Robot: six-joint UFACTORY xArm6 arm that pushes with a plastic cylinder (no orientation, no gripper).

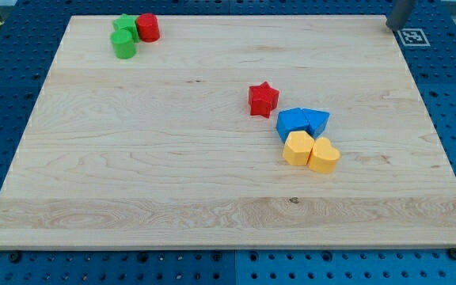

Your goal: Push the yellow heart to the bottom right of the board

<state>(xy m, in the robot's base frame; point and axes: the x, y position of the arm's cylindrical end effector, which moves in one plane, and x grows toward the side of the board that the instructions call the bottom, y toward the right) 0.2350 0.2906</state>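
The yellow heart [324, 155] lies right of the middle of the wooden board [157, 166]. It touches a yellow hexagon [298, 148] on its left. Just above them sit a blue block [293, 124] and a blue triangle [317, 120], side by side. A red star [263, 99] lies up and left of the blue pair. My tip [389, 28] is at the board's top right corner, far above and to the right of the yellow heart, touching no block.
At the board's top left sits a cluster: a green star [123, 24], a green cylinder [123, 45] and a red cylinder [147, 28]. A black-and-white marker tag [412, 36] lies just off the top right corner on the blue perforated table.
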